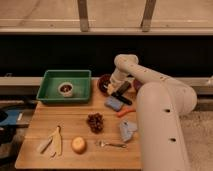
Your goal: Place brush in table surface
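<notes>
My gripper [112, 88] hangs from the white arm at the right rim of the red-brown bowl [103, 82], at the back of the wooden table surface [75, 122]. A slim black handle, the brush [125, 99], slants from just under the gripper to the right, above the blue sponge [114, 103]. Its head is hidden by the gripper. I cannot tell whether the gripper is touching the brush. A short dark block [122, 89] sits right beside the gripper.
A green tray [52, 92] holding a small cup stands at the back left. On the table lie an orange carrot [125, 112], dark grapes [95, 122], a grey-blue object [127, 130], a silver fork [111, 145], a round yellow fruit [78, 145] and pale peel pieces [52, 142].
</notes>
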### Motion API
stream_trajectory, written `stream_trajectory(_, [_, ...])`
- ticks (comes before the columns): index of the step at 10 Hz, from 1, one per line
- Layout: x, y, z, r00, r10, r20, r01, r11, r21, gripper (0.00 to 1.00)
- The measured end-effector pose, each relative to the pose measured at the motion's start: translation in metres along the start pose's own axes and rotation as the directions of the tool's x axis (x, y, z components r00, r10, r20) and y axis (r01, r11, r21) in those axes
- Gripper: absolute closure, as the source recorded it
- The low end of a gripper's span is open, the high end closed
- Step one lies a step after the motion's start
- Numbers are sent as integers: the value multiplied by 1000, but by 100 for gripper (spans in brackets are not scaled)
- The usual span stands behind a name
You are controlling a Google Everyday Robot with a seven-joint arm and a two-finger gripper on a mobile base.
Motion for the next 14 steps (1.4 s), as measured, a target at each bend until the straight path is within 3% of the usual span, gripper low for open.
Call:
stream_trajectory(4, [-3,-1,-3,1000,-1,14,1,1000,7,100])
stream_trajectory(7, [-13,-7,-32,997,7,75,-10,999,33,100])
stream_trajectory(11, [-34,-12,-85,986,-12,166,-7,994,113,100])
stream_trajectory(14, [-20,-27,-109,982,22,188,-56,983,177,100])
